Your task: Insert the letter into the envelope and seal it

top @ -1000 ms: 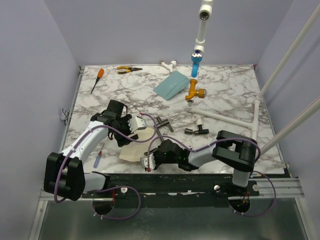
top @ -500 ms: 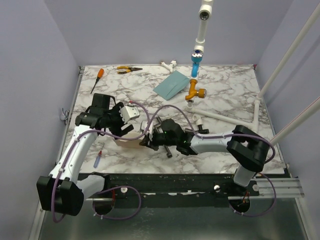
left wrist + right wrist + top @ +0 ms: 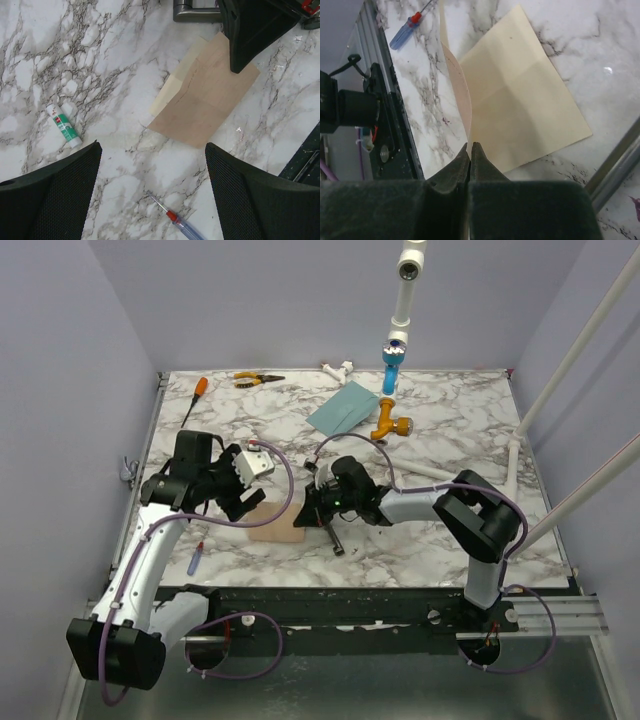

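Note:
The letter (image 3: 276, 521) is a tan sheet folded over on the marble table's near middle; it also shows in the left wrist view (image 3: 202, 102) and the right wrist view (image 3: 520, 107). My right gripper (image 3: 305, 516) is shut on one edge of the letter, pinching the lifted flap (image 3: 460, 87) between its fingertips (image 3: 481, 152). My left gripper (image 3: 243, 502) hovers above the table just left of the letter, open and empty (image 3: 150, 200). The teal envelope (image 3: 343, 410) lies flat at the far middle of the table, away from both grippers.
A blue-handled screwdriver (image 3: 196, 558) and a small green-white tube (image 3: 64, 126) lie near the left gripper. Grey and white pipe fittings (image 3: 395, 495) sit right of the letter. An orange valve (image 3: 390, 422), an orange screwdriver (image 3: 194, 400) and pliers (image 3: 256, 379) lie at the back.
The right gripper moved away from the near edge with the letter's edge, folding the sheet over into a smaller rectangle. The left arm rose, its gripper still open.

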Controlling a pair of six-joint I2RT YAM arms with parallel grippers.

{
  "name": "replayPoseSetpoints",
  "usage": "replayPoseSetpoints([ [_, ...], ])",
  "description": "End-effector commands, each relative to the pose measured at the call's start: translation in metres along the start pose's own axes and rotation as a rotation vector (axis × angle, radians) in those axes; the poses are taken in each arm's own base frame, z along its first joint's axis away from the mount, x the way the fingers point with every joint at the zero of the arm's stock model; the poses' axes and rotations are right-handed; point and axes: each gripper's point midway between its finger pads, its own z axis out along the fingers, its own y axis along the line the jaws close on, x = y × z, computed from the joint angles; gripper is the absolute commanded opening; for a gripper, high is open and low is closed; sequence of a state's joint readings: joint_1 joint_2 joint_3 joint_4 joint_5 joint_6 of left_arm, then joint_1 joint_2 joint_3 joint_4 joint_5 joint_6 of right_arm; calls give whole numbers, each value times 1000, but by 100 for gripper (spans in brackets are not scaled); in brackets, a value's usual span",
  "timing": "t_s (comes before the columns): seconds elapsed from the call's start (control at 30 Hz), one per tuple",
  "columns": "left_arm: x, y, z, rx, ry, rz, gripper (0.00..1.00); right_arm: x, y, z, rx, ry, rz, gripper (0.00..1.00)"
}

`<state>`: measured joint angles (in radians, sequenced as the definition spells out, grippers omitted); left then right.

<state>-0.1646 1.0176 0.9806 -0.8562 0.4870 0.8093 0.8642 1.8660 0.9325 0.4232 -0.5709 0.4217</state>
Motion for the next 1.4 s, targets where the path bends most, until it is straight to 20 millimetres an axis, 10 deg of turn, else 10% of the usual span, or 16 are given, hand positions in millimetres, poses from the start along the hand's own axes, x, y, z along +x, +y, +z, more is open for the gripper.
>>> replayPoseSetpoints([
  [0.0, -2, -12, 4, 38, -16, -38, 84, 17, 2, 3, -15, 65, 200, 1],
  [0.23, 62, -44, 59, 67, 236, 151, 81, 29, -17, 1, 101, 90, 237, 5],
  [0.53, 103, -30, 102, 47, 420, 98, 71, 34, -34, -12, 216, 121, 129, 36],
  [1.1, 112, -46, 113, 123, 428, 90, 71, 10, 14, -47, 107, -85, -823, 79],
  [1.37, 97, -50, 111, 136, 361, 75, 73, -19, 0, -22, 191, -126, -588, 89],
])
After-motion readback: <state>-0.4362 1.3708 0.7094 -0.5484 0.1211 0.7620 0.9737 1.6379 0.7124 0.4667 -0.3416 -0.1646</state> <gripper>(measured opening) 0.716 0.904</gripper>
